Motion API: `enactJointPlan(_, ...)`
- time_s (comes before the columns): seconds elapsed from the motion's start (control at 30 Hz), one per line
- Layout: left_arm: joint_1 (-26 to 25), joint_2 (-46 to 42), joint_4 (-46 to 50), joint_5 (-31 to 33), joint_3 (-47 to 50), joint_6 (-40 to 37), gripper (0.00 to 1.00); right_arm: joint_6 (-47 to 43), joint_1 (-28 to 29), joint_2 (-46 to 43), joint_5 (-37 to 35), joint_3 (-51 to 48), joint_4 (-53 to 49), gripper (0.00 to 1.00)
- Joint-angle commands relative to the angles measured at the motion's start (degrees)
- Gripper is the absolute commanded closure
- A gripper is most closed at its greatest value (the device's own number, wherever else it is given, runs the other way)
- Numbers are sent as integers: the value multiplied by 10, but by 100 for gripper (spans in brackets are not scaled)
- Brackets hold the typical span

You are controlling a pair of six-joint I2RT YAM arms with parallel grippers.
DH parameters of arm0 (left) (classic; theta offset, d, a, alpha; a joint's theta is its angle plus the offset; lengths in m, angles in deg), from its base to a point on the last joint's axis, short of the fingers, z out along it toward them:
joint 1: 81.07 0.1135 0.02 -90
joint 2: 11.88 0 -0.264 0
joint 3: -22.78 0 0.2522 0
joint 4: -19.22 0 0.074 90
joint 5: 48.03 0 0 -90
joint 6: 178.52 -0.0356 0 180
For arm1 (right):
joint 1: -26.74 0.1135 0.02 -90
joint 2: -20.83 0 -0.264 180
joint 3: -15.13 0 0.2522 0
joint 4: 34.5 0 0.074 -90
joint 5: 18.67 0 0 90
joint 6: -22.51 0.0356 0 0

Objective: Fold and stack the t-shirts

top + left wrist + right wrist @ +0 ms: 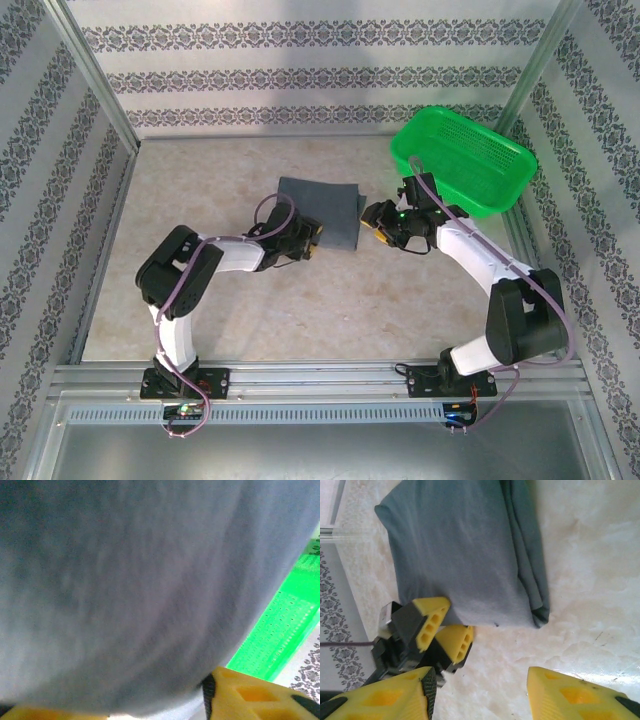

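Folded shirt (318,212) lies flat, rectangle, at worktop (200,180) centre. Green basket (465,160) at its 2 o'clock, near but apart. At shirt's 7 o'clock corner: left tool (445,627), fingertips against cloth edge, cloth close over its wrist camera; pinching or not, cannot tell. Just off shirt's 4 o'clock: right tool (479,692), spread, nothing between fingers, clear of cloth.
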Motion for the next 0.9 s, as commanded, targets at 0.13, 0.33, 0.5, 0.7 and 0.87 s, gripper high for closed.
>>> enactJointPlan(0.13,10,55,-57,68,-34,44,100,6,-14,-31,4,-12,-9,49)
enactJointPlan(0.33,123,13,-34,50,-19,-37,100,-9,-22,-46,-3,0,-30,50)
enactJointPlan(0.5,277,-4,-11,-39,-16,-158,100,-22,-24,-54,1,0,-37,51)
enactJointPlan(0.7,441,33,69,-149,-93,-329,100,-35,-24,-55,15,-5,-34,51)
enactJointPlan(0.87,520,89,120,-203,-163,-407,100,-40,-24,-49,20,-4,-32,51)
